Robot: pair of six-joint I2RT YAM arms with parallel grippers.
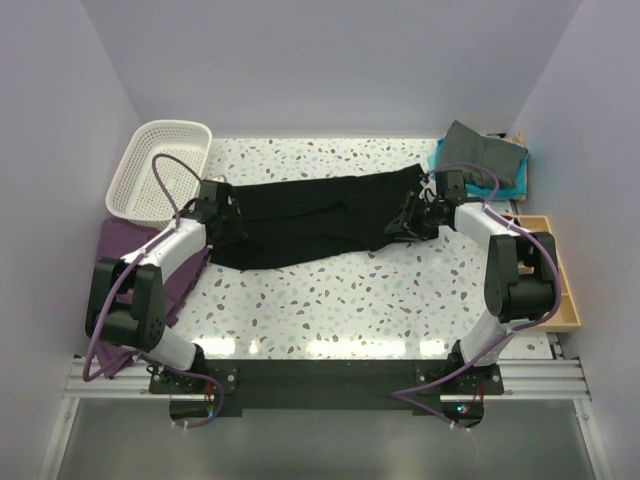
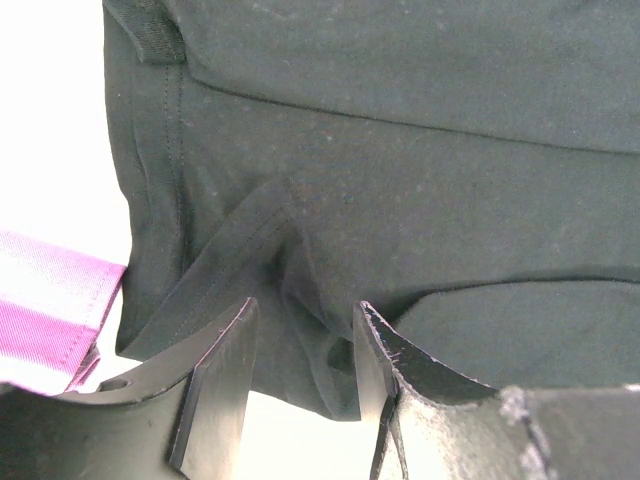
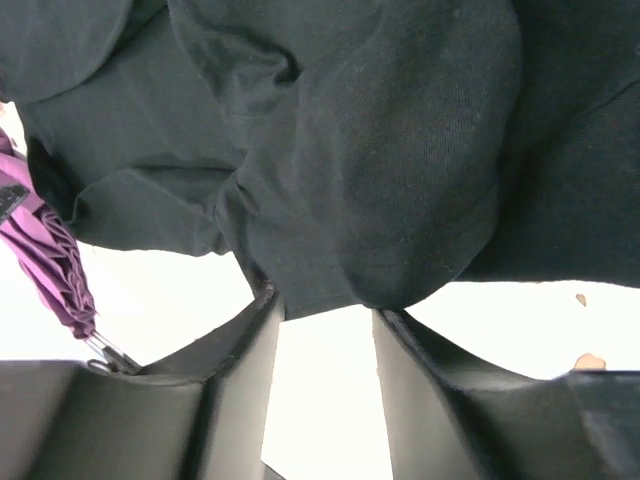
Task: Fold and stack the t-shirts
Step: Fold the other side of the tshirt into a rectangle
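Open table (image 1: pixel 380 300) nearside of the black t-shirt (image 1: pixel 310 225); basket (image 1: pixel 170 127) crowds far-left.

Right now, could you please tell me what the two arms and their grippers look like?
The left arm and right arm have white links and bulky black joints, each with a purple cable looping along it. The left gripper and right gripper are black, with two flat, blade-like fingers each.

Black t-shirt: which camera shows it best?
The top view: the whole black t-shirt lies stretched across the table, with both ends visible. The left wrist view shows only a seam and folds close up; the right wrist view shows only bunched fabric.
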